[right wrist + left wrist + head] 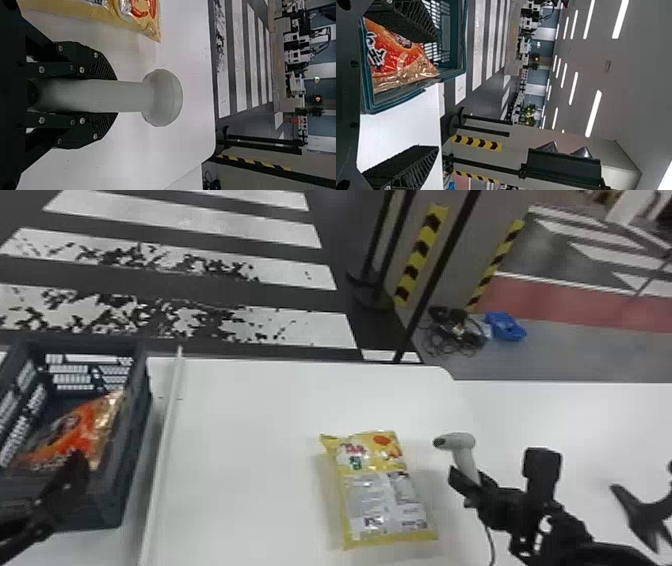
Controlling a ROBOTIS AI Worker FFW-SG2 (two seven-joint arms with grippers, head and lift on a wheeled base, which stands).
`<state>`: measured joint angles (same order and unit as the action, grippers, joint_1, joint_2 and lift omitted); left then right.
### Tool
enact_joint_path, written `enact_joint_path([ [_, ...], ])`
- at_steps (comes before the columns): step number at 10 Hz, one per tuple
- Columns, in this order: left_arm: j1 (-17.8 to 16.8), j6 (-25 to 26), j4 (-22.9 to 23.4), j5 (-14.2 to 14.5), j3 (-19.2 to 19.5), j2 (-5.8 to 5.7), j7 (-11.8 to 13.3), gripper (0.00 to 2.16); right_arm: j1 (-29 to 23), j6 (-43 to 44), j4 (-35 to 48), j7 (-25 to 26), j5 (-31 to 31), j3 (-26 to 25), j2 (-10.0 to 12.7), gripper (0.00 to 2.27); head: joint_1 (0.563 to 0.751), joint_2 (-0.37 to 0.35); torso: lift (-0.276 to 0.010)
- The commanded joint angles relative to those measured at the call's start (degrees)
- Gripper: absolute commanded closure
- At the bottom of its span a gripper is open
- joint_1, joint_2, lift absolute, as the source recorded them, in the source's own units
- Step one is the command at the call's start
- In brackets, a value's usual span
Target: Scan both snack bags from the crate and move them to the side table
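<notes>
The yellow snack bag [382, 490] lies flat on the white table, its printed grey panel facing up. My right gripper [470, 485] is just right of it, shut on the handle of a grey handheld scanner [462, 445] whose head points toward the bag. In the right wrist view the gripper [115, 96] clasps the scanner [162, 97] between both fingers. The orange snack bag [75, 432] rests inside the dark crate [135, 430] at the left. My left gripper [75, 475] is over the crate's near part; in the left wrist view, the gripper [435, 93] has widely parted fingers with nothing between them.
A raised white strip [165, 440] runs along the table [240, 430] beside the crate. At the right edge stands a dark stand [642, 510]. The scanner's cable trails toward the near edge. Beyond the table are thin black poles [435, 280] and a striped floor.
</notes>
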<state>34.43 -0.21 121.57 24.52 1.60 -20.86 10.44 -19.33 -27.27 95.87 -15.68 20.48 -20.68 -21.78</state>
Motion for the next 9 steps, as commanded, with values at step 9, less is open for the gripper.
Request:
enact_joint_path([
  [9, 0.72, -0.18, -0.20, 0.27, 0.51, 0.39, 0.46, 0.03, 4.48, 11.32, -15.62, -5.86, 0.97, 2.05, -1.60, 1.35, 0.695, -0.345, -0.095],
])
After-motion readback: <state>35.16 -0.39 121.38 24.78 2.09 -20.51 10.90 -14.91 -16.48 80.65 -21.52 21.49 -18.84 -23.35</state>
